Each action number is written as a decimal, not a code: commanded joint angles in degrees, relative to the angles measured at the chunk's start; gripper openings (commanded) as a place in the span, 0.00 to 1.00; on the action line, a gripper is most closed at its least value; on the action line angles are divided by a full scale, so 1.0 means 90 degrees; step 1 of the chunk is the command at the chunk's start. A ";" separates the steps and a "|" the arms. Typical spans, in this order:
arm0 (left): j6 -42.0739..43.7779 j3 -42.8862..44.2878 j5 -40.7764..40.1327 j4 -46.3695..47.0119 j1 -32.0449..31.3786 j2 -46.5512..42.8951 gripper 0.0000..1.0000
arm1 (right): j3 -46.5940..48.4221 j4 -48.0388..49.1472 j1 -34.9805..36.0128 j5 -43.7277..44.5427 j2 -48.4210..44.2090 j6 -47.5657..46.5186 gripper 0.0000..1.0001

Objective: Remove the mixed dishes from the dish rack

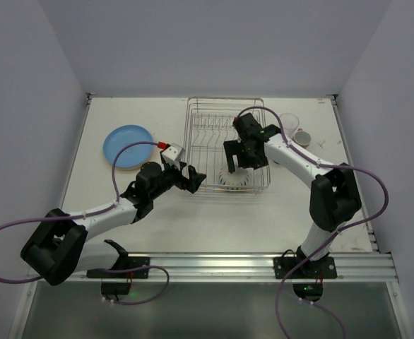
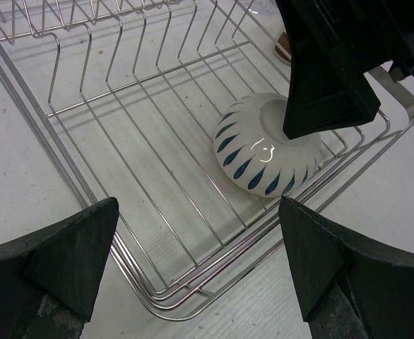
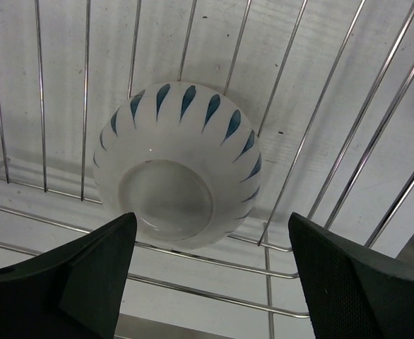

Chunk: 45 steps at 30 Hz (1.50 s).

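Upturned cream bowl (image 1: 234, 179) lies at the dish rack's (image 1: 200, 116) near rim, right tool (image 1: 234, 162) spread apart just above it. Left tool (image 1: 191, 181), also spread, hovers outside that rim, with the blue plate (image 1: 127, 146) on the tabletop (image 1: 214, 219) beyond.

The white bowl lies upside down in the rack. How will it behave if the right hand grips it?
The bowl looks glossy and rigid, so its rounded wall may slip from the right hand. Inverted on the dish rack wires it probably sits stable, yet could chip if dropped.
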 commanded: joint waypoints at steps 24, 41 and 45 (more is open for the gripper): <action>0.0139 0.0210 -0.0092 0.0004 -0.0070 0.0007 1.00 | 0.0182 -0.0431 0.0266 -0.0707 0.0474 -0.0537 0.68; 0.0148 0.0200 -0.0111 0.0004 -0.0090 0.0017 1.00 | 0.0515 0.0643 0.0236 0.0376 0.0739 0.0468 0.53; 0.0158 0.0200 -0.0121 -0.0006 -0.0090 -0.0013 1.00 | 0.0320 0.1053 0.0217 0.0640 0.0544 0.0683 0.52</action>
